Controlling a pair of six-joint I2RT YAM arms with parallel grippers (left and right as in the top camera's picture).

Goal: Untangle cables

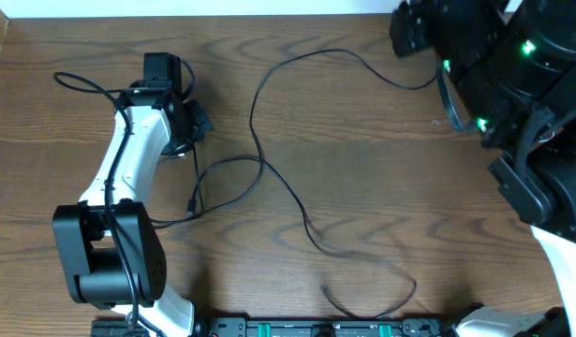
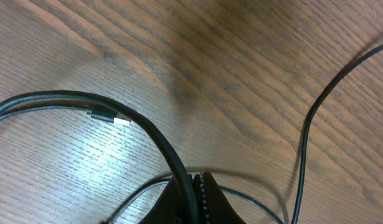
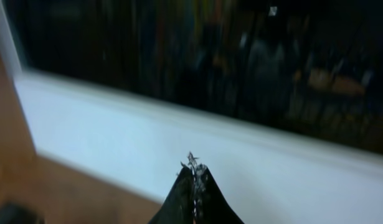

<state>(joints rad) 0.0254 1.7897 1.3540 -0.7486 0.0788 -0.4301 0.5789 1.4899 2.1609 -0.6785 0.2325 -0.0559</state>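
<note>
A long thin black cable (image 1: pixel 286 183) snakes across the wooden table. It runs from under the right arm at the top right, through a loop in the middle, to a curl near the front edge. One small plug end (image 1: pixel 192 202) lies below my left gripper (image 1: pixel 194 124). In the left wrist view the left gripper (image 2: pixel 195 178) is shut on a black cable (image 2: pixel 155 134) that arcs away to the left. A plug with a silver tip (image 2: pixel 111 118) lies beside that arc. My right gripper (image 3: pixel 195 167) is shut with nothing between its fingers, raised and facing a white ledge and a dark window.
The bulky right arm (image 1: pixel 498 65) covers the table's top right corner. The left arm's base (image 1: pixel 213 329) stands at the front left, with its own thicker black wire (image 1: pixel 81 82) looping out to the left. A black rail (image 1: pixel 325 328) runs along the front edge.
</note>
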